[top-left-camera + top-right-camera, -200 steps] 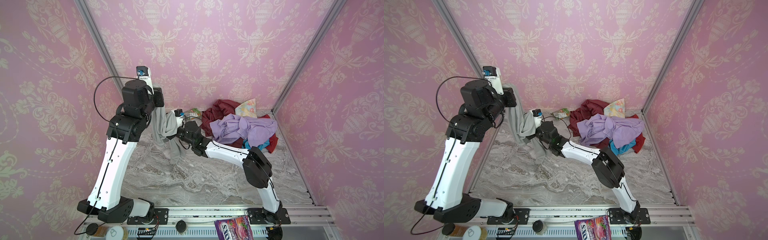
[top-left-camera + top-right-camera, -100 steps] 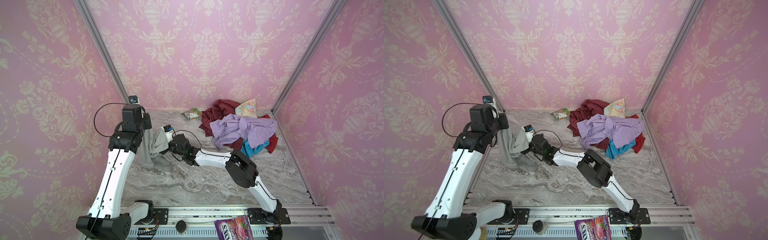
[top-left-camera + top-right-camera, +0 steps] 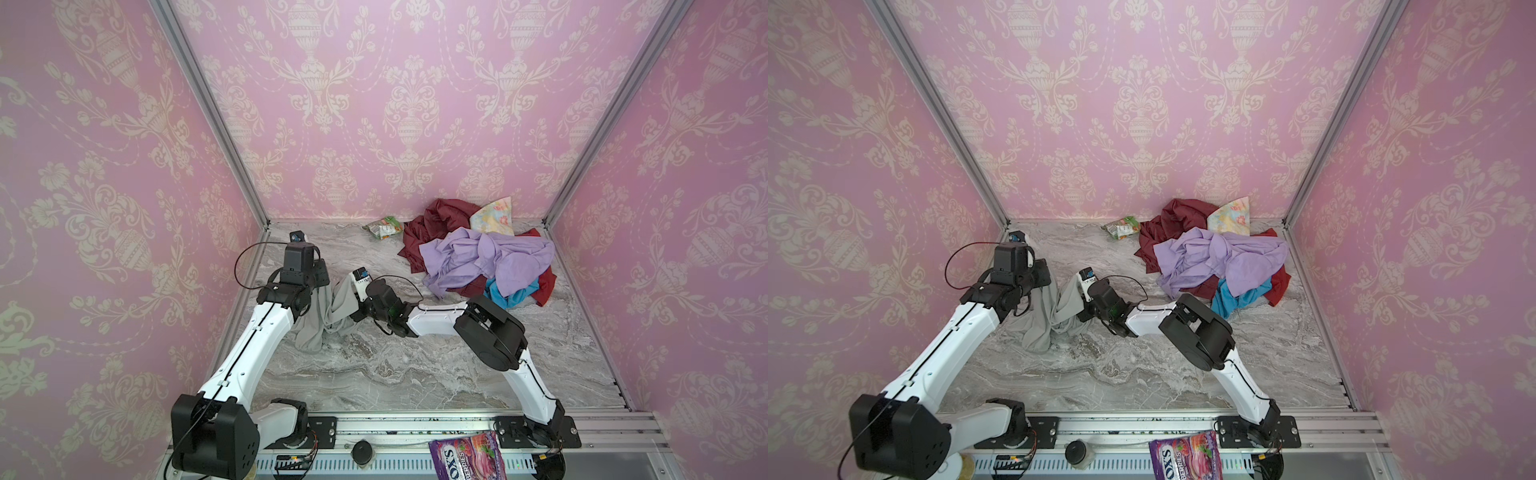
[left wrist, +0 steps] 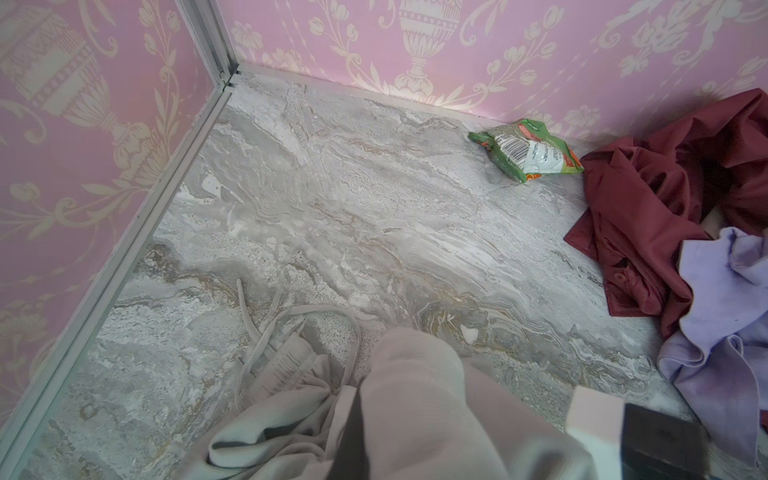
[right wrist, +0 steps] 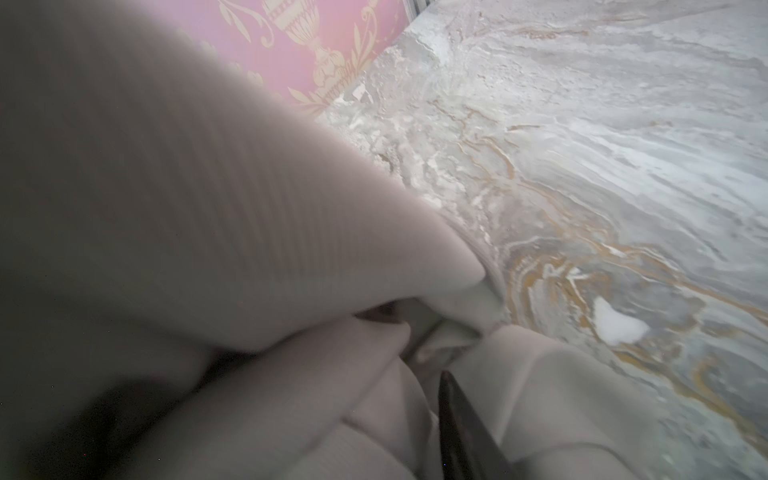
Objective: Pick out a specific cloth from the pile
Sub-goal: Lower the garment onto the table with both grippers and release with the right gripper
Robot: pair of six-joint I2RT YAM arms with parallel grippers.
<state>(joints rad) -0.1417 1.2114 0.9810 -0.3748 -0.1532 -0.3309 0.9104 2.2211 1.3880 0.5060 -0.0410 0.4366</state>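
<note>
Top views, step: the cloth (image 3: 320, 328) hangs from the left gripper (image 3: 323, 286), which is clamped on it near the surface's (image 3: 415, 374) left edge, well apart from the pile (image 3: 486, 257) in the back right corner. This is likely the set-down.
Top views, axis: the long axis drops toward the front edge, and the lower end is bunched on the surface.
Left wrist view: the drawstring end (image 4: 282, 357) lies on the surface.
Right wrist view: fabric hides the right gripper (image 3: 358, 309), so I cannot tell how its jaws stand.
Next move: let go, then lift clear without snagging folds.

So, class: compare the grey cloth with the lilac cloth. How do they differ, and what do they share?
The grey cloth hangs partly lifted, clear of the pile; the lilac cloth lies crumpled on top of it. The grey cloth is ribbed with cords; the lilac cloth looks smooth. Both are plain, limp fabric.
</note>
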